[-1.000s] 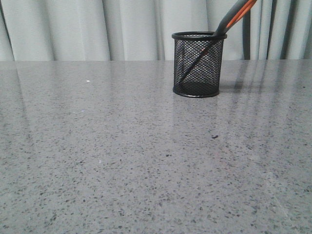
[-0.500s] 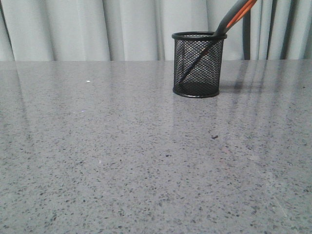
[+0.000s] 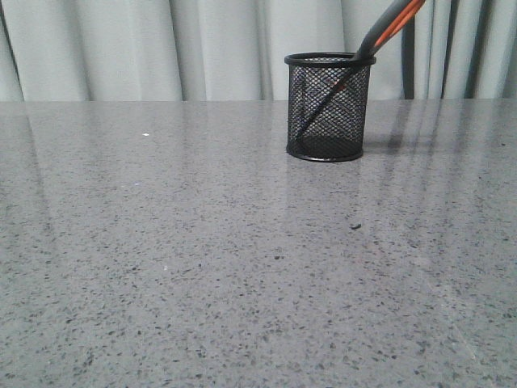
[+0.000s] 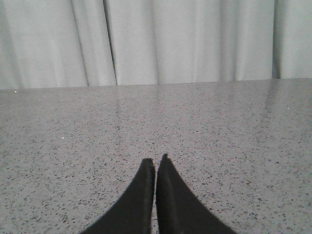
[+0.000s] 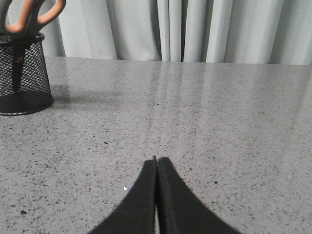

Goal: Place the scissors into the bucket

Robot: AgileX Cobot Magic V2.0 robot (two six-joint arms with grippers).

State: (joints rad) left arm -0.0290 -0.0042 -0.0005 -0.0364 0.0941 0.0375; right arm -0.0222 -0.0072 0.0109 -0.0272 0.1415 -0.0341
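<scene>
**Scissors stand in the mesh bucket; both end effectors closed and empty**

The grey speckled tabletop (image 3: pixel 202 267) fills most of the front view, running back to a wall of pale pleated curtains (image 3: pixel 161 48) across the top of the frame.

The bucket (image 3: pixel 329 107), a black wire-mesh cup with a solid rim and base, stands upright on the tabletop in the upper right of centre of the front view, near the curtain line. In the right wrist view it sits at the upper left edge of the frame.

The scissors (image 3: pixel 388 24) are inside the bucket, blades down and slanting across the mesh from lower left to upper right. Their dark grey, orange-lined handles lean on the rim and stick out toward the upper right of the front frame.

The left end effector (image 4: pixel 155 165) has its two dark fingers pressed together, holding nothing, over bare tabletop. The right end effector (image 5: pixel 156 163) is likewise closed and empty, well apart from the bucket.
</scene>
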